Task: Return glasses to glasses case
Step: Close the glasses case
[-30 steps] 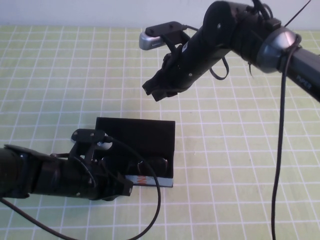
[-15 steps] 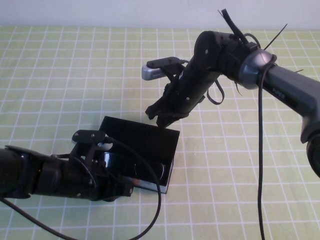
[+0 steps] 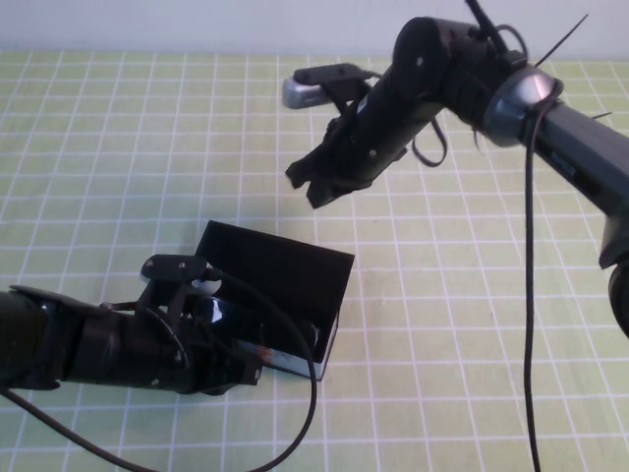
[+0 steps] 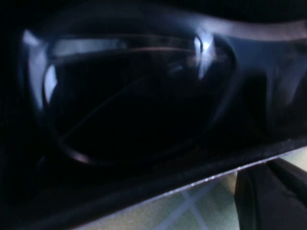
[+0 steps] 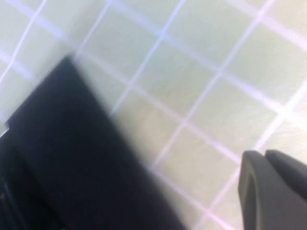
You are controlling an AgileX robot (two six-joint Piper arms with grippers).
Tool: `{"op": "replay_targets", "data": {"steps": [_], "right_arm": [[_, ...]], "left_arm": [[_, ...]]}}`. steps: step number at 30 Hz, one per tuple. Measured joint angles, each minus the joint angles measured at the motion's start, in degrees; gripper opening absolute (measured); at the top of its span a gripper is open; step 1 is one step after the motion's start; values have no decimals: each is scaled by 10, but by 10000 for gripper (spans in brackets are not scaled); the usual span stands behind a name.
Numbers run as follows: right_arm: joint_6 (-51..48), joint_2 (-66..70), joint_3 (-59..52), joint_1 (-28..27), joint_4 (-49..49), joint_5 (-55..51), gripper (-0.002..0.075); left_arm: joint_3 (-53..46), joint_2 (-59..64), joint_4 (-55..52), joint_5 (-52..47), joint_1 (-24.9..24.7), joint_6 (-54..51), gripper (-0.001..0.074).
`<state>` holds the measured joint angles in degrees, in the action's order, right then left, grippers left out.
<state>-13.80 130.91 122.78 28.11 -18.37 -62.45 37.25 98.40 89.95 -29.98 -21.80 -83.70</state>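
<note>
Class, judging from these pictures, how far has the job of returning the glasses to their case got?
Done: the glasses lie inside the glasses case. In hand: the left claw is low at the case's front edge; the right claw hangs above the table behind the lid. Left: the lid stands open, so closing probably remains.

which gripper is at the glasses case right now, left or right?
The left gripper: it is low at the open glasses case, with the glasses filling its wrist view. The right gripper hangs above the table, apart from the case.
</note>
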Motion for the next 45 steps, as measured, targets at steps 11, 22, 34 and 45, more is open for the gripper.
{"op": "replay_targets", "data": {"steps": [11,22,34,45], "right_arm": [[18,49,6,-31,5,-55,-11],[-11,58,7,-34,-69,-76,-11],[-33,31,-15,-34,-135,-76,-11],[-40,-5,-19,-26,-173,-76,-11]], "left_arm": [[0,0,0,0,0,0,-2],[0,0,0,1,0,0,-2],[0,0,0,2,0,0,-2],[0,0,0,2,0,0,-2]]}}
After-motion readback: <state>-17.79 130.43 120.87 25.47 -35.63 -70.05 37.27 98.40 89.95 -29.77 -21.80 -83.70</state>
